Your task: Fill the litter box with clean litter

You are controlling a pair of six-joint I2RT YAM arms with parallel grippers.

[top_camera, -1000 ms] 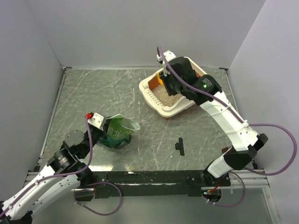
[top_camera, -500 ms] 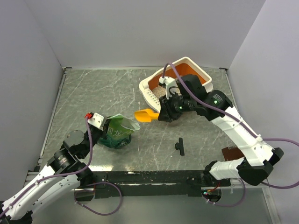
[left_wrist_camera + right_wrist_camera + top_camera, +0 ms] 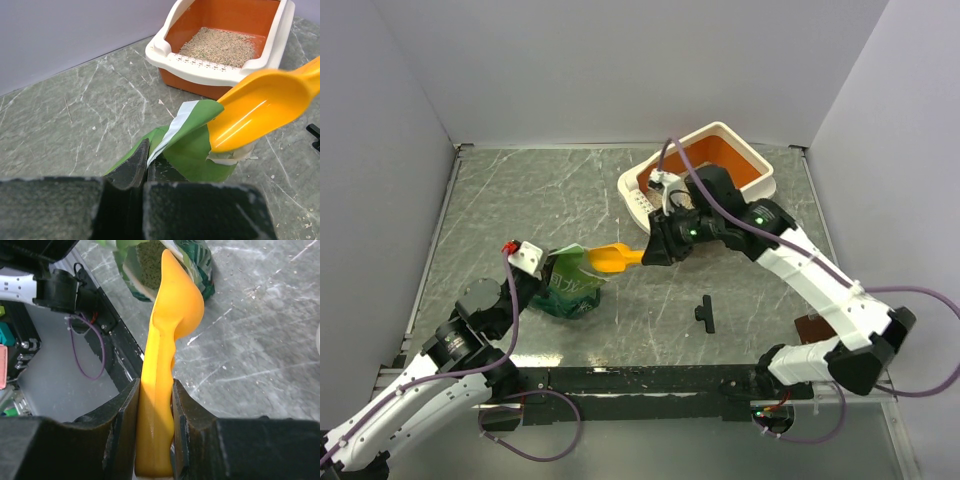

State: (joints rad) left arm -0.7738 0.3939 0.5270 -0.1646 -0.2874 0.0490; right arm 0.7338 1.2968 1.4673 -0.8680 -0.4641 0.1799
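The litter box (image 3: 761,167) stands at the back right, cream rim (image 3: 215,73) around an orange inside. Clean litter (image 3: 220,46) covers part of its floor. My left gripper (image 3: 145,156) is shut on the edge of the green bag (image 3: 192,150), holding its mouth up. The bag (image 3: 568,287) stands left of centre on the table. My right gripper (image 3: 156,432) is shut on the handle of the yellow-orange scoop (image 3: 172,315). The scoop (image 3: 612,258) reaches left, its tip (image 3: 250,112) at the bag's mouth, where more granules (image 3: 149,262) show.
A small black part (image 3: 705,313) lies on the marbled table right of centre. A brown block (image 3: 813,328) sits by the right arm's base. Grey walls close the back and both sides.
My right arm has swung the scoop out of the litter box and leftward down to the bag's mouth. The left arm and bag have stayed put.
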